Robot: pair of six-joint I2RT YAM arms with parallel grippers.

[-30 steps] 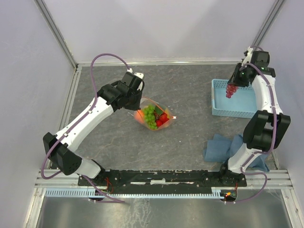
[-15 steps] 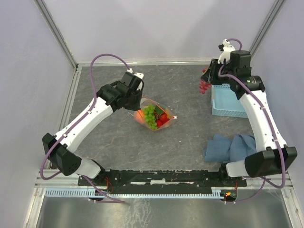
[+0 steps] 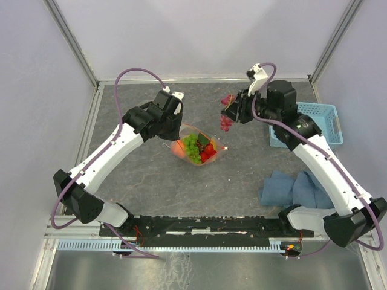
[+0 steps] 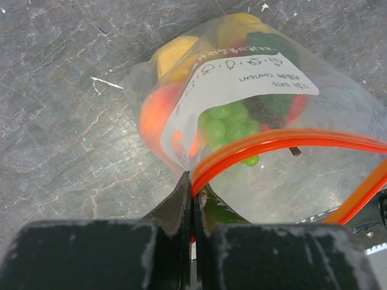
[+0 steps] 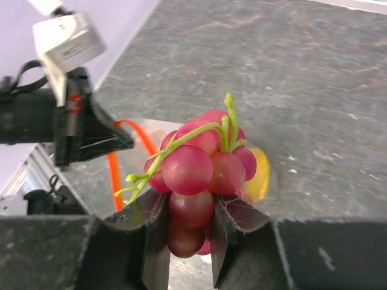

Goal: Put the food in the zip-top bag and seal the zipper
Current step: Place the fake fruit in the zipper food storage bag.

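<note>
table [image 3: 242,181]: grey, stone-look top, everything sits on it
left arm [image 3: 115,148]: reaches in from the near-left corner towards the middle
right arm [image 3: 326,163]: arcs up over the right side, wrist pointing left towards the middle
basket [image 3: 323,121]: light-blue mesh one, far right, partly under the right arm
cloth [image 3: 290,187]: crumpled blue rag, near right, just in front of the basket
zip-top bag [image 3: 196,148]: clear and crinkly with a white label, middle of the table, mouth held open and facing up
left gripper [image 4: 191,187]: fingers pressed together, pinching the bag's mouth edge right on the orange strip
right gripper [image 5: 184,241]: clamped on the lower part of the red-purple bunch, up in the air
purple grapes [image 5: 193,169]: in the right gripper, green stem sticking up, hanging just back-right of the bag, between bag and basket
green grapes [image 4: 227,118]: inside the bag, behind the label
peach [image 4: 154,115]: orange-red, inside the bag, pressed against the left wall
yellow fruit [image 4: 172,51]: in the bag, past the peach
strawberries [image 3: 207,151]: red, in the bag next to the green grapes
zipper [image 4: 290,140]: thin red-orange strip, its two sides apart, so the mouth is unsealed
</note>
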